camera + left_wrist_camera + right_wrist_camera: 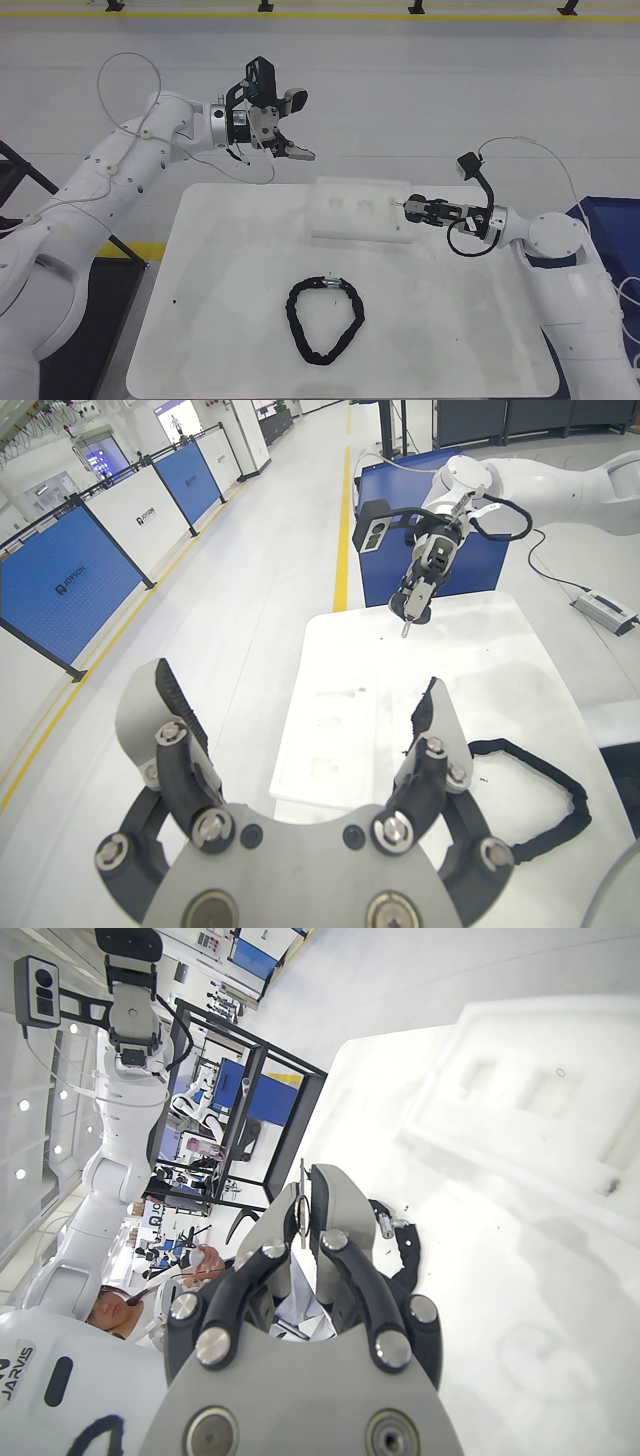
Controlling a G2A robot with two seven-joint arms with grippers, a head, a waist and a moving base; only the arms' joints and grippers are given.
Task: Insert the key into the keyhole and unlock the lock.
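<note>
Now, key (pixel 405 629): clamped between the fingers of the right gripper (pixel 304 1184), its blade sticking out past the fingertips, in the air over the right end of the foam tray (pixel 360 228).
Key handling: judged small, thin, stiff metal, light and slippery. It is best pinched flat on its head with the blade left free. A loose pinch could let it twist when it meets the keyhole.
Lock (pixel 296 322): a black sleeved chain lying in a closed loop on the table (pixel 225 300), near the middle and on the near side of the tray.
Lock cylinder (pixel 330 283): the short metal piece at the far side of the loop. The right wrist view shows what looks like its round end face, but the slot itself is too small to make out.
Lock handling: judged limp and fairly heavy, while the cylinder is rigid. Unbraced, it would likely slide or roll under the key's push, so the cylinder, or the chain just beside it, is the place to hold.
Left gripper (pixel 297 675): fingers spread wide, nothing between them, raised over the table's far left edge, well apart from the lock.
Stage: key in hand, insertion not yet begun.
</note>
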